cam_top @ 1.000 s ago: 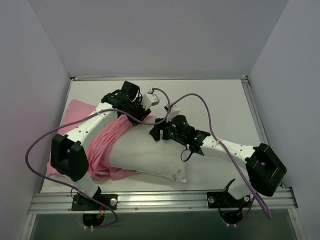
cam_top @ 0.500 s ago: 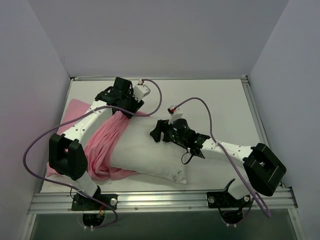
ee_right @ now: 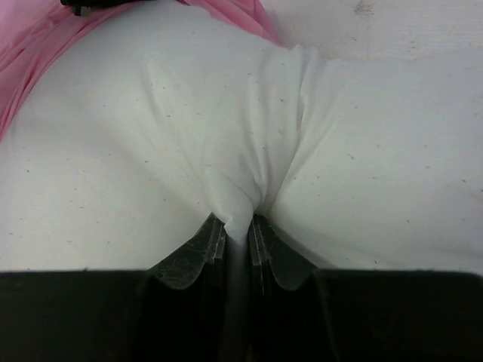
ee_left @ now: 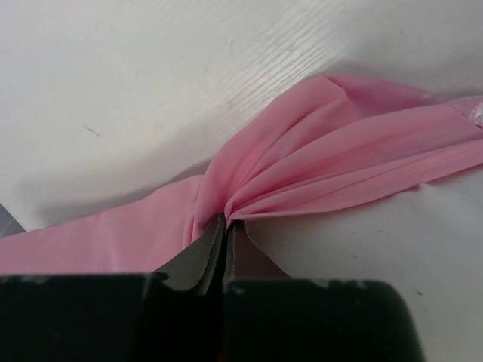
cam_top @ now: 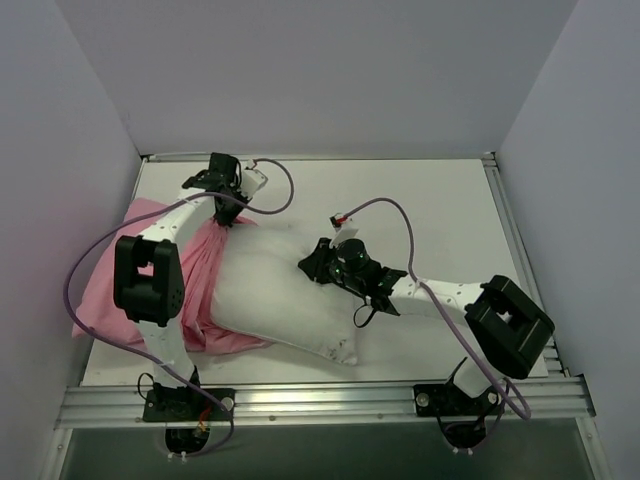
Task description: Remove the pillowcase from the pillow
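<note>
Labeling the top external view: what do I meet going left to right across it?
pillowcase → left pincer → right pincer; the pillow overlaps these, so it is left out.

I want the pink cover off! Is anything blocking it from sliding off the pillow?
Nothing visible does. The left gripper pinches the pillowcase, the right gripper pinches the pillow; only one end is covered.

Left gripper [ee_left: 224,226]: fingers [ee_left: 198,260] pressed together on a bunched fold of the pink pillowcase [ee_left: 339,162]. Pleats fan out from the pinch toward the upper right. A flatter strip of the same fabric runs off to the left edge. White wood-grain tabletop [ee_left: 151,68] above. Smooth white surface [ee_left: 377,286] lower right, can't tell if pillow or tabletop.
</note>
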Controlling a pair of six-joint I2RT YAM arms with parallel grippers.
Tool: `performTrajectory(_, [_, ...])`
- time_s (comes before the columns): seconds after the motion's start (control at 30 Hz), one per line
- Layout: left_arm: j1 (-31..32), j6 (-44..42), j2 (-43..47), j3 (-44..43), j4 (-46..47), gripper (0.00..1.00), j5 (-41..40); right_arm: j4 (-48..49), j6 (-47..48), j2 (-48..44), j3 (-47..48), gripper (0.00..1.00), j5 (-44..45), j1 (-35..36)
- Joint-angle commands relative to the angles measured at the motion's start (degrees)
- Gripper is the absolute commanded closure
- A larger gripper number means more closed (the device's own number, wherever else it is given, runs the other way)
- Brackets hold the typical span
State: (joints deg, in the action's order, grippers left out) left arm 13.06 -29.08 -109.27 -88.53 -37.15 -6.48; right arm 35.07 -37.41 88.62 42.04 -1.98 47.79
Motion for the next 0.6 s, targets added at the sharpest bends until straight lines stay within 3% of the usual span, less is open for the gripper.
performTrajectory(0.0, [-8.9, -7.1, -0.4, -2.5, 10.5, 0.98, -16.9, -26.3, 0.7, 4.5, -7.8, 1.0, -1.9, 1.2])
performTrajectory(0.33, [-19.7, -2.9, 2.8, -3.8, 8.2, 0.98, -9.4, -30.0, 2.2, -5.6, -12.7, 1.0, -2.4, -7.7])
performTrajectory(0.43, [-17.8, -4.0, 4.2, 0.3, 5.5, 0.98, -2.2, -30.8, 3.1, -5.8, -10.2, 1.0, -3.3, -7.6])
performTrajectory(0.57, [-9.7, -1.5, 9.2, 7.8, 5.3, 0.95, 6.3, -34.8, 4.6, -7.3, -5.8, 1.0, -2.7, -8.1])
